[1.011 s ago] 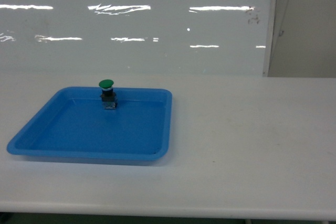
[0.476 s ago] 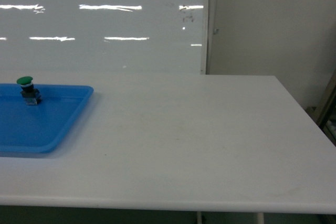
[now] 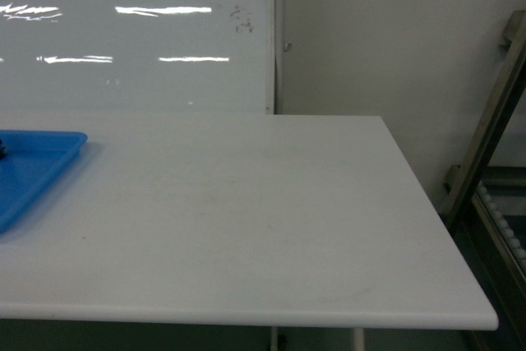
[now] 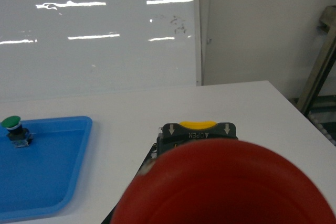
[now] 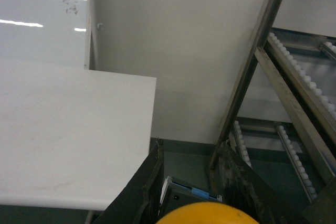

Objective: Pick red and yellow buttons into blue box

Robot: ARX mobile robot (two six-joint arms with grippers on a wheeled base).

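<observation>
The carrying step is judged in hand. Beyond the table's (image 3: 246, 228) right end, the yellow button (image 5: 202, 214) is clasped between the right gripper's (image 5: 197, 192) narrow fingers. Above the table, the red button (image 4: 226, 187) is held in the left gripper's fingers. The blue box is seen on the left of the table.

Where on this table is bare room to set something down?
The white table is bare from the blue tray across to its right edge. The only occupied part is the far left, where the tray holds a green button.
</observation>
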